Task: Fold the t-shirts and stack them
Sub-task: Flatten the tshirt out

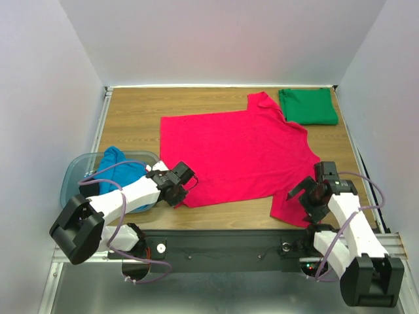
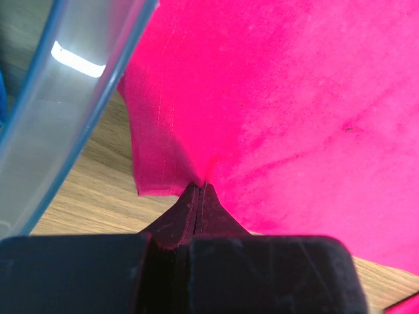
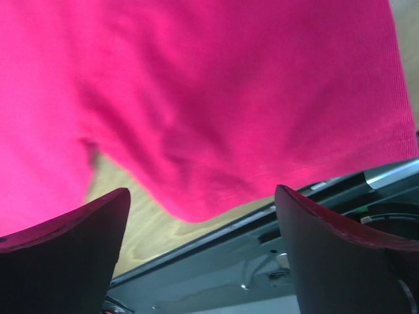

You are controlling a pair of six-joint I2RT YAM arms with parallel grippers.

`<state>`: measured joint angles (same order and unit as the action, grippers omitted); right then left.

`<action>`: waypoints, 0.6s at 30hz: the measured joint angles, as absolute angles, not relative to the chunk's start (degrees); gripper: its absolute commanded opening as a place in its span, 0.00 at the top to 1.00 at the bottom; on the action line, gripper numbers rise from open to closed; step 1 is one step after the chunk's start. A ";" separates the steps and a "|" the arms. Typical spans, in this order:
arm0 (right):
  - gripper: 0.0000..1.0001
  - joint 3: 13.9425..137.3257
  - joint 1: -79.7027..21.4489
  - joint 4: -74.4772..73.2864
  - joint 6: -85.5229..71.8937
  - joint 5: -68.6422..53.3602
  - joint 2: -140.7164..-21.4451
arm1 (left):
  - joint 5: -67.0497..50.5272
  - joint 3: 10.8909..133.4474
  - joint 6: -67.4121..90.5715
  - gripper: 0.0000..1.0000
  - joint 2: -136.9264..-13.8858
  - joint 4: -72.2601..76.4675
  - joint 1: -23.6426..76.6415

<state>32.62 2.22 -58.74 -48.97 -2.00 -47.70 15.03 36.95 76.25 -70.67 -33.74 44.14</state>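
The left claw (image 2: pixel 198 196) is pinched tight on the stitched near-left hem corner of the crimson-pink t-shirt (image 1: pixel 242 154). Just beside it, a translucent plastic tub (image 2: pixel 65 124) holds the crumpled bright blue t-shirt (image 1: pixel 118 167). The right claw (image 3: pixel 201 196) gapes wide and empty over the soft knit's near-right edge. The pink shirt lies spread on the wood-grain surface (image 1: pixel 131 118). The emerald green t-shirt (image 1: pixel 308 106) sits folded at the far right.
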 measured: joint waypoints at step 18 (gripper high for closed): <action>0.99 25.45 2.22 -52.12 -50.33 -4.93 -54.13 | 14.55 36.71 75.88 1.00 -70.59 -32.91 44.14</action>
<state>25.45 2.22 -52.12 -50.33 -4.93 -54.13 14.55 36.71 75.88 -70.59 -32.91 44.14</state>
